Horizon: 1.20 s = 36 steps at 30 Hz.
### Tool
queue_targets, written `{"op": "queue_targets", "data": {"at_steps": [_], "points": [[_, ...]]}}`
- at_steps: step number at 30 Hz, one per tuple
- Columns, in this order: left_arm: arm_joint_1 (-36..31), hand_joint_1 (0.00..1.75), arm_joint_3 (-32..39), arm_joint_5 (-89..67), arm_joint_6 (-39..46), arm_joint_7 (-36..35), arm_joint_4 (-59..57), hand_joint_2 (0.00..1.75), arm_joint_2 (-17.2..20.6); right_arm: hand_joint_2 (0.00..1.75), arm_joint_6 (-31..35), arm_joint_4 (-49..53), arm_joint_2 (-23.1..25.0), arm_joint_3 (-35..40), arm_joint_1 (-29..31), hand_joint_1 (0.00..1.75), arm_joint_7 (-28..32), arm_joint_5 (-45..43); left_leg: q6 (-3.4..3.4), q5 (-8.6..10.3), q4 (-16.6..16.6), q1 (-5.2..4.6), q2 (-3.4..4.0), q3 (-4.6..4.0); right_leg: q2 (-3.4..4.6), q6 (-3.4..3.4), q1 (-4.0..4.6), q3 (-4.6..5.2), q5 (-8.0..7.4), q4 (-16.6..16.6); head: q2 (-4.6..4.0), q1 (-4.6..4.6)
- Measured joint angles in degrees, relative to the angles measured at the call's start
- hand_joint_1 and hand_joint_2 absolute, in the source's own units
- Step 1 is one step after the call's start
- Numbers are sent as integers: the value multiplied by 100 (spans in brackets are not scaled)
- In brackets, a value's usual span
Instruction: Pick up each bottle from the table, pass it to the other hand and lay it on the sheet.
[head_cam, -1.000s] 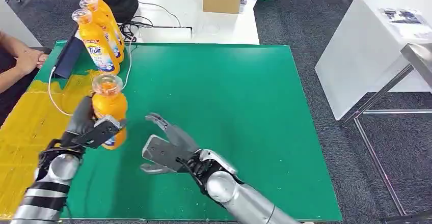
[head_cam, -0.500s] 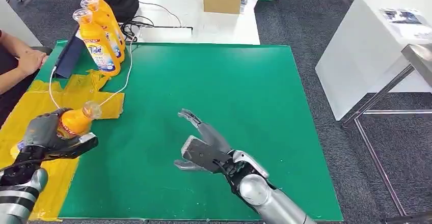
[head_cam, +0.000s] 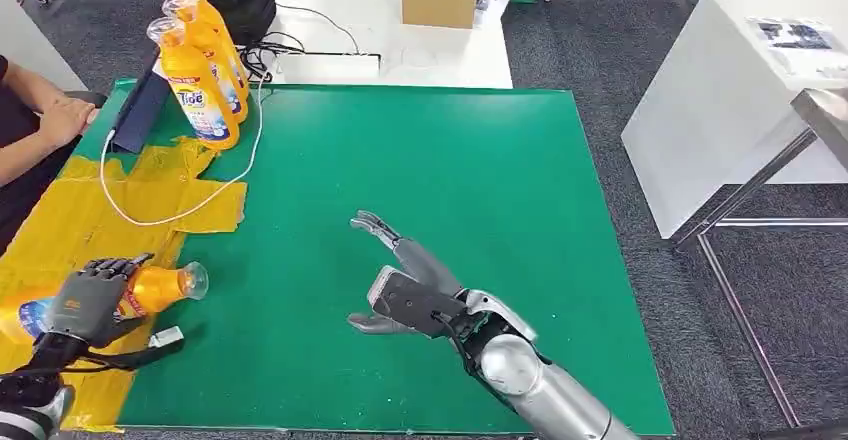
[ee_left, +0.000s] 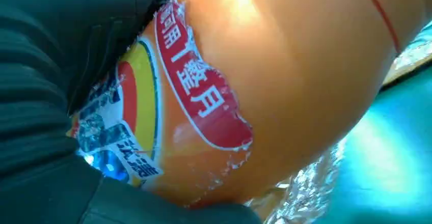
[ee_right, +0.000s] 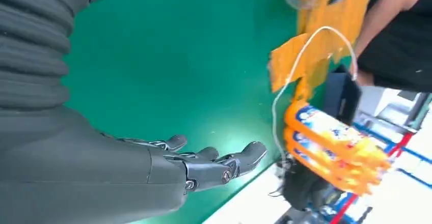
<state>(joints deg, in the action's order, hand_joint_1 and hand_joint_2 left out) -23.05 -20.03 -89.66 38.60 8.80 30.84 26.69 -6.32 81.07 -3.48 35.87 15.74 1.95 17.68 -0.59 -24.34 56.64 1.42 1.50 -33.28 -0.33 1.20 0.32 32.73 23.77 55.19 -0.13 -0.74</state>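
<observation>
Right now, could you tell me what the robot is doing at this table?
The robot's left hand grips an orange bottle, tipped on its side low over the yellow sheet at the near left corner of the green table. The right hand hangs open above the green surface, holding nothing. Three more bottles stand upright at the far left corner, and a person's arm rests at the left edge.

lab | green table | white benches | grey carpet
</observation>
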Motion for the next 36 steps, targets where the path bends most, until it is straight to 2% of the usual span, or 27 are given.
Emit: {"op": "queue_targets", "data": {"at_steps": [7,8,11,14,18,19,25,26,27,28,29,30,31,32,34,35,36], "points": [[115,0,-826,41,133,-603,265,175,157,175,0,-94,0,20,101,0,4,-9,-2,-8,-6,-2,-23,75,-10,2,-2,-80,13,0,0,0],[156,0,-954,41,135,-779,400,0,194,175,0,-100,0,24,102,0,2,0,-2,-8,-6,-1,-23,76,-9,2,-2,-80,13,0,0,0],[284,0,-1230,33,135,-1185,809,0,284,175,35,-127,2,42,99,0,-15,46,0,-4,-5,-2,-30,76,-11,3,-6,-78,12,1,0,0],[429,0,-1471,22,137,-2008,1395,0,383,175,131,-133,13,68,66,0,-102,114,0,-4,-2,-2,-30,68,-14,4,-7,-65,10,1,0,0],[397,0,-2162,-20,142,-4218,2165,0,568,175,314,-133,70,111,-41,0,-251,203,0,0,1,-2,-31,34,-17,6,-3,-34,6,0,0,-2],[341,0,-2264,-22,142,-4444,2315,0,619,175,334,-133,79,120,-76,0,-260,216,0,-1,1,-3,-31,33,-17,6,-4,-34,6,1,0,0],[301,0,-2453,-33,139,-4607,3072,0,767,175,442,-131,98,157,-183,0,-319,262,-1,-1,3,5,-15,25,-11,6,1,-6,6,0,0,-2],[346,0,-2224,125,139,-4326,3340,0,677,175,496,-131,98,162,-228,0,-332,275,-1,-1,5,3,-9,24,-8,5,1,8,5,0,0,2],[342,0,-1890,463,139,-3827,3495,0,414,175,579,-124,92,164,-296,0,-359,289,-1,0,7,-4,-12,25,-13,5,-2,67,6,-2,0,7],[208,0,-1460,1019,124,-3094,3453,0,66,175,649,-107,92,164,-362,0,-372,300,3,4,8,-4,-19,16,-19,4,0,71,10,-1,0,7],[32,0,-927,1786,12,-2116,3265,0,-254,175,699,-81,87,166,-419,0,-395,328,9,11,7,2,-43,-5,-41,3,4,70,10,0,0,-9],[-161,0,-177,2915,-422,-740,3119,0,-562,175,760,-33,94,170,-472,0,-398,397,10,13,7,14,-34,-30,-37,-3,16,7,-12,1,0,-11],[-251,0,719,4115,-1199,519,3142,0,-831,175,873,38,122,151,-538,0,-358,503,2,19,6,13,3,-47,-8,-8,15,47,-42,1,0,-7],[-294,0,1446,5055,-2085,1333,3257,0,-1098,175,1081,154,147,83,-642,0,-225,691,2,20,7,8,78,-50,60,-5,9,70,-67,3,0,2],[-115,0,2534,6424,-3847,2087,3645,0,-1551,175,1628,482,260,-132,-933,0,235,1181,-6,11,7,-7,134,-37,113,-3,-3,81,-66,2,0,4],[62,0,2926,6988,-4603,2085,3922,0,-1734,175,1859,709,352,-267,-1070,0,469,1382,-6,8,7,-8,135,-28,121,-5,-4,83,-62,2,0,4],[258,0,3134,7590,-5339,1795,4123,0,-1916,175,1985,934,428,-390,-1178,0,661,1509,-6,5,7,-8,131,-27,120,-6,-4,83,-57,2,0,4]]}}
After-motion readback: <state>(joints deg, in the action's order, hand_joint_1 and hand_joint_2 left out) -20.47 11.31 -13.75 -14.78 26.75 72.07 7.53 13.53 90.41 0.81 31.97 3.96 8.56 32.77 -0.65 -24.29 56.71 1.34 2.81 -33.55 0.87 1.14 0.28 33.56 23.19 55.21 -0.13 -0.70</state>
